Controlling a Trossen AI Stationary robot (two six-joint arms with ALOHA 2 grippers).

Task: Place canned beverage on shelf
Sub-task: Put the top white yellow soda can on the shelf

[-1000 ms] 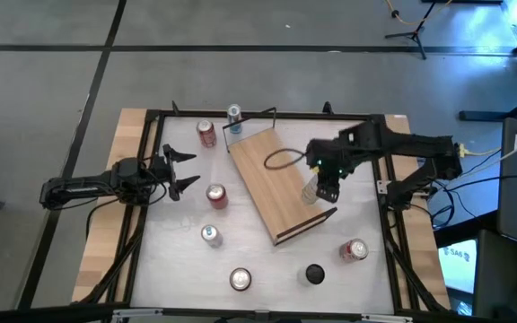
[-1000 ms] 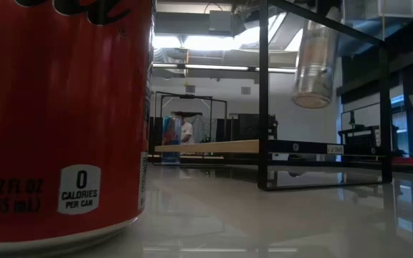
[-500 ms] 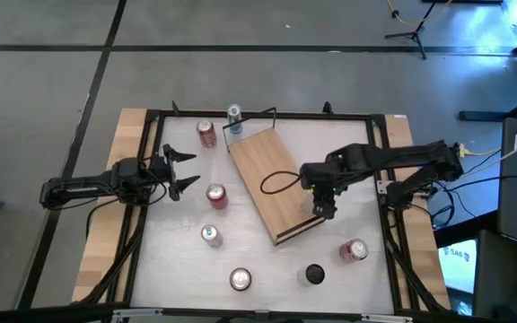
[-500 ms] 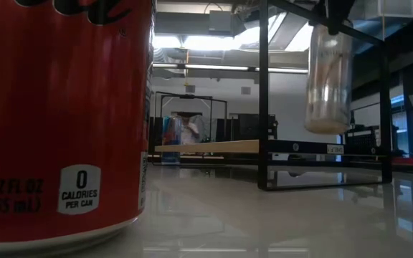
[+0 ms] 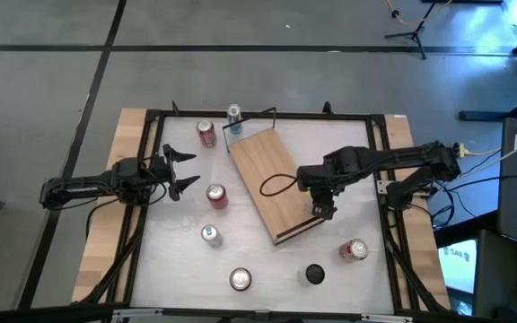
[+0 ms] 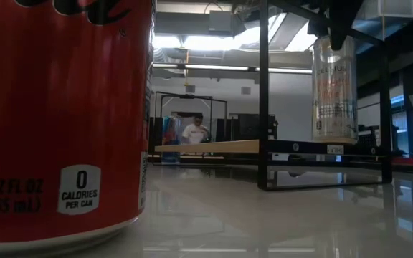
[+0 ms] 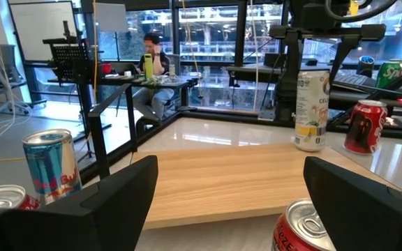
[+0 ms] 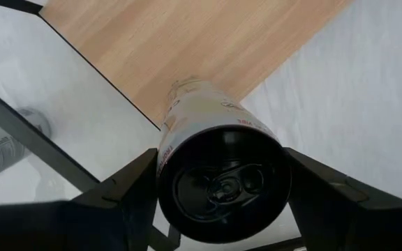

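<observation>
A tall slim pale can [image 6: 334,89] hangs upright with my right gripper [image 5: 322,208] shut on its top end. It is over the near right end of the shelf [image 5: 272,175], a light-wood board with black wire rails lying aslant mid-table. In the left wrist view the can [image 7: 310,110] has its base at the board's surface [image 7: 243,178]; I cannot tell whether it touches. My left gripper [image 5: 185,170] waits open and level at the table's left, pointing at the shelf. My right gripper pinches the can's side wall just under its top rim [image 8: 165,162] between its two fingers [image 8: 128,192], one on each side. The fingers come from above, pointing down. The can hangs upright below them, its base [image 6: 333,138] at the height of the board.
Loose cans stand around the shelf: a red one [image 5: 206,133] and a blue one [image 5: 233,114] at the far left, a red one [image 5: 216,195] by my left gripper, and others near the front [image 5: 240,279], [image 5: 314,274], [image 5: 354,250]. A black frame [image 5: 384,161] borders the table.
My right gripper has come down and toward the table's near edge with the can. The can was tilted and high above the shelf; it now hangs upright with its base down at the board's level.
</observation>
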